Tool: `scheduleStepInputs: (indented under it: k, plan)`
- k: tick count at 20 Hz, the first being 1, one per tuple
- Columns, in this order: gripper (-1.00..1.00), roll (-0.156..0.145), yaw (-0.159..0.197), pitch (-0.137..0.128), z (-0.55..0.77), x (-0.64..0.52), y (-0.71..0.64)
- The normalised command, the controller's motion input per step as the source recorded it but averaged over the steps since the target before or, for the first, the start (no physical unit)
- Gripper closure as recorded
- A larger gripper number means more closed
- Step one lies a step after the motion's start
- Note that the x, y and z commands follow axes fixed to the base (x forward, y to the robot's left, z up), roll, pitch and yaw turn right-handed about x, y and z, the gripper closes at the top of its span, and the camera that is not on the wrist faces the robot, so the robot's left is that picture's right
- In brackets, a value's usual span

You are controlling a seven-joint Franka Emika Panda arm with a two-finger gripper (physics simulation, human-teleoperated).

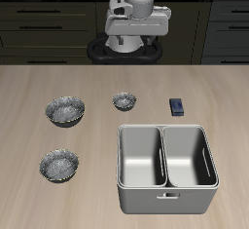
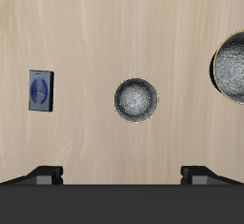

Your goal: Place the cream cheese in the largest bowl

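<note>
Overhead, claw [image 1: 135,40] spread apart, empty; cream cheese [image 1: 177,106] flat on table, beside tiny bowl [image 1: 124,101].

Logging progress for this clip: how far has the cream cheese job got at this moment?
Nothing looks done yet. The cream cheese lies flat on the table beside the two-compartment bin, untouched. The gripper hangs high at the table's back, holding nothing; the wrist view shows its fingertips spread wide. Left: descend, grasp the box, carry it to the largest bowl, which holds nothing, and release.
</note>
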Motion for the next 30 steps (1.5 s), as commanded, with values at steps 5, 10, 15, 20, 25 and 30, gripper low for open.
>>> scheduleStepInputs:
  k: [5, 10, 15, 20, 25, 30]
  plan:
    - [-1.00, 0.050, 0.010, -0.019, -0.15, 0.13, 0.49]
    - [-1.00, 0.064, 0.003, -0.042, -0.01, 0.12, 0.50]
    - [-1.00, 0.001, 0.004, -0.034, -0.06, 0.16, 0.33]
    - [-1.00, -0.041, -0.002, -0.041, -0.11, 0.11, 0.20]
    - [-1.00, -0.051, 0.008, -0.059, -0.19, 0.09, 0.27]
    - [-1.00, -0.068, -0.012, -0.096, -0.05, 0.04, 0.15]
